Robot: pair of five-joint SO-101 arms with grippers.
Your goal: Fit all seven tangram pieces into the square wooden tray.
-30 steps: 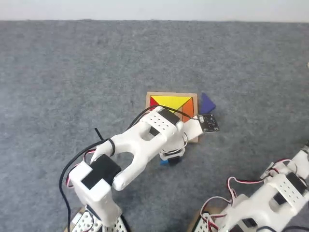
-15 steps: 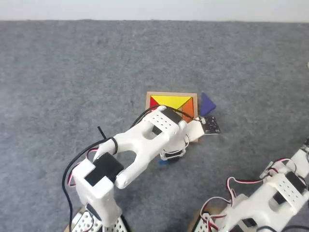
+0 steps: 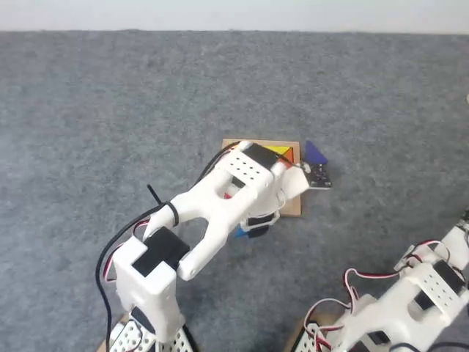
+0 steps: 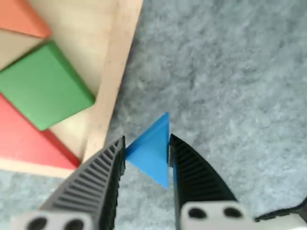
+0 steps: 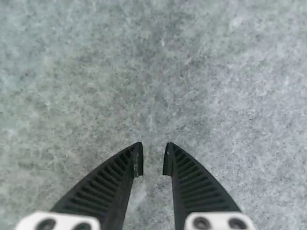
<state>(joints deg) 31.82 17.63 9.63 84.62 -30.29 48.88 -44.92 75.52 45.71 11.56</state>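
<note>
The square wooden tray lies mid-table, largely under the left arm; a yellow piece and an orange piece show at its far side. In the left wrist view the tray rim borders a green square, a red piece and an orange piece. My left gripper is shut on a small blue triangle, held over the carpet just outside the rim. That blue triangle peeks from under the arm. A purple piece lies beside the tray. My right gripper is shut over bare carpet.
Grey carpet covers the whole table. The right arm stays low at the near right corner, well away from the tray. A small black circuit board on the left arm shows just beyond the tray's right side.
The left arm has swung farther over the tray, hiding more of the yellow and orange pieces. The blue triangle in its gripper has shifted slightly left and away. The right arm is still.
</note>
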